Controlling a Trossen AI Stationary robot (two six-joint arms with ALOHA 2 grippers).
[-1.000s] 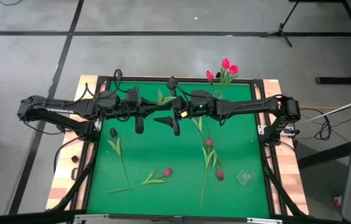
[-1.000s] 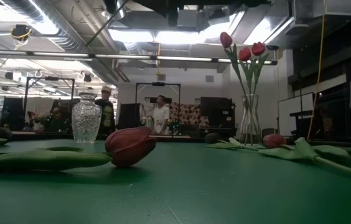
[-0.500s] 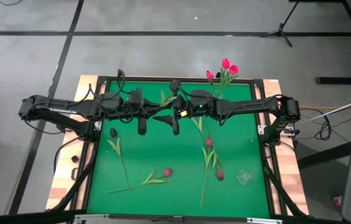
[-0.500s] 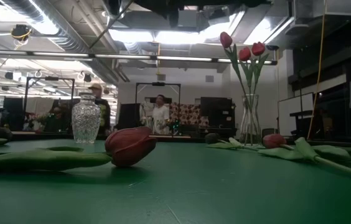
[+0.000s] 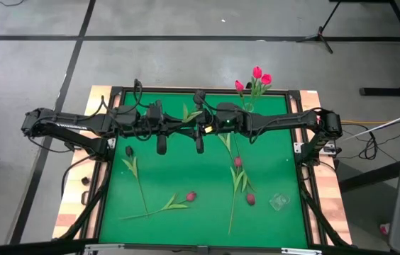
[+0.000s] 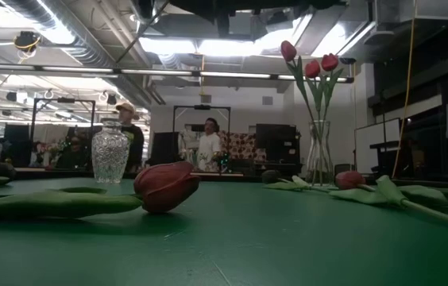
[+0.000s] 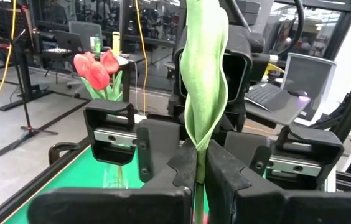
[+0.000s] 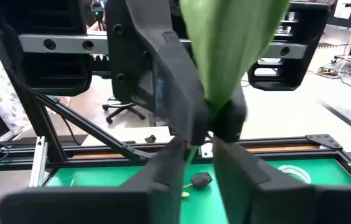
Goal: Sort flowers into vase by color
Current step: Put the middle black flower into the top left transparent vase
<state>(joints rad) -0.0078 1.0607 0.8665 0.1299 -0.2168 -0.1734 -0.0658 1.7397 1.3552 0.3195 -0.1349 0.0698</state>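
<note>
A: Where's the flower right now?

B: Mid-air over the back of the green felt tabletop (image 5: pixel 171 173), between the two arms. It's an artificial tulip with a long thin green stem and a broad pale-green leaf (image 7: pixel 203 81). The left gripper (image 7: pixel 197 171) has its jaws pressed together on the stem, just under the leaf.

A: And the right?

B: The right gripper (image 8: pixel 200 149) is nose to nose with the left, jaws either side of the same stem. There's a thin gap there, so I can't tell if it's biting or only framing it.

A: Head colour?

B: Hidden from where I can see, so I wouldn't say which vase it belongs in.

A: How will it handle?

B: Light, I'd guess. The wire-like stem looks springy and the leaf is soft and floppy. Take it on the bare stem, not the leaf, which would fold and slip. A grip near the middle should keep the head from whipping.

A: The rest?

B: Three pink-red tulips stand in the tall clear glass vase (image 6: pixel 318 155) at the back right edge. A squat cut-glass vase (image 6: pixel 110 155) looks empty. Loose on the felt are a maroon-headed tulip (image 5: pixel 191 195), two more reddish ones (image 5: pixel 237 161) and a near-black one (image 5: pixel 129 151).
</note>
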